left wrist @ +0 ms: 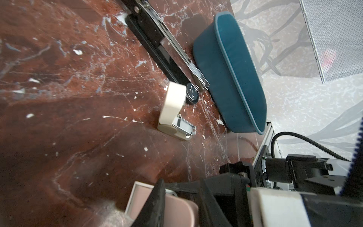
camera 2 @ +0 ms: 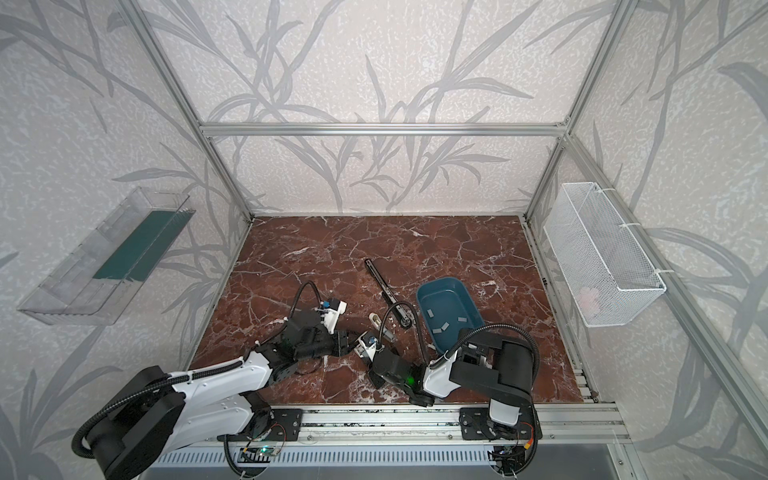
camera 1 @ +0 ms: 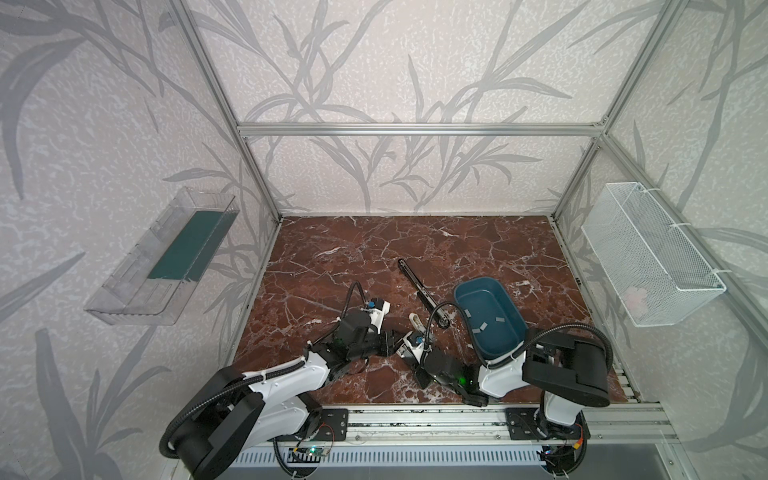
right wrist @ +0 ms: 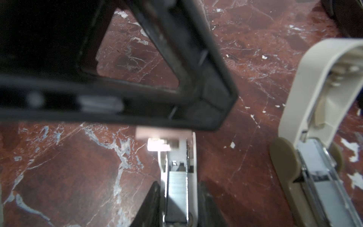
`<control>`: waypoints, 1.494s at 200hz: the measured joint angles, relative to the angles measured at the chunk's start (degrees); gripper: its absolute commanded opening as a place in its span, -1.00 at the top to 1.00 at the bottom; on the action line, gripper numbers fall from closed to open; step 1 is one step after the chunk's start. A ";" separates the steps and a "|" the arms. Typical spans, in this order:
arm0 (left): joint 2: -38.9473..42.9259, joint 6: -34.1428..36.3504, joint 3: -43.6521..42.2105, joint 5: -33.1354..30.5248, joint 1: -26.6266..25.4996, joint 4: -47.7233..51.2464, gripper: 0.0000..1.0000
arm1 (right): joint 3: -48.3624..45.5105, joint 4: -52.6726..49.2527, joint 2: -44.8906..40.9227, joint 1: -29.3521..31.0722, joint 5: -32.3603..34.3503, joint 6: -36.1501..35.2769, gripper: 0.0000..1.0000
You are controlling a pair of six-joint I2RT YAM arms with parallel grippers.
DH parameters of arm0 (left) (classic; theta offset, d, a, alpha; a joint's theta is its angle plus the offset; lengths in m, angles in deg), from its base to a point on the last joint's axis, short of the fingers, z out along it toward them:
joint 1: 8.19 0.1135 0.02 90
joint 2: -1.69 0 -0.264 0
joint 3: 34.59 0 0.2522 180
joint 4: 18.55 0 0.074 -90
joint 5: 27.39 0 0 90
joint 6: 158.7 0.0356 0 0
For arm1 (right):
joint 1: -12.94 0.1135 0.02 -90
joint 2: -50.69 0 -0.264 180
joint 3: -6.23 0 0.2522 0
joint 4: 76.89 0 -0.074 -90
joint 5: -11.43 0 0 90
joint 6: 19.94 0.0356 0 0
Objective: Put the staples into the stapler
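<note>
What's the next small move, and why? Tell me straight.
Probably swing the pink lid down and shut. The staples already lie in the uncovered channel of the small stapler that the right end effector clamps, and the left end effector appears to pinch the lid.

On the counter (camera 1: 332,257), right of the middle, a tub (camera 1: 478,301) is standing with loose staples (camera 1: 482,326) in it, and a long stapler (camera 1: 415,282) is being kept slantwise just beside its left wall. Just before that stapler's near end a small stapler (left wrist: 172,106) is standing, and at the front middle a third stapler (right wrist: 193,153), with a strip of staples (right wrist: 176,188) in its track, is being gripped by the right pincer (right wrist: 178,185), the left pincer (camera 1: 394,343) just at its left.
</note>
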 measured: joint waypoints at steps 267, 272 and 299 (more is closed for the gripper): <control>15.26 3.54 -4.37 -13.97 -5.11 14.95 0.33 | 8.57 -33.09 -23.04 0.50 3.13 0.24 0.32; 15.85 3.67 -4.37 -14.14 -5.11 15.43 0.32 | 9.07 -33.53 -22.14 0.50 3.15 0.31 0.33; 17.66 3.91 -4.37 -14.25 -5.14 16.76 0.29 | 9.99 -35.56 -17.90 0.52 3.17 0.79 0.36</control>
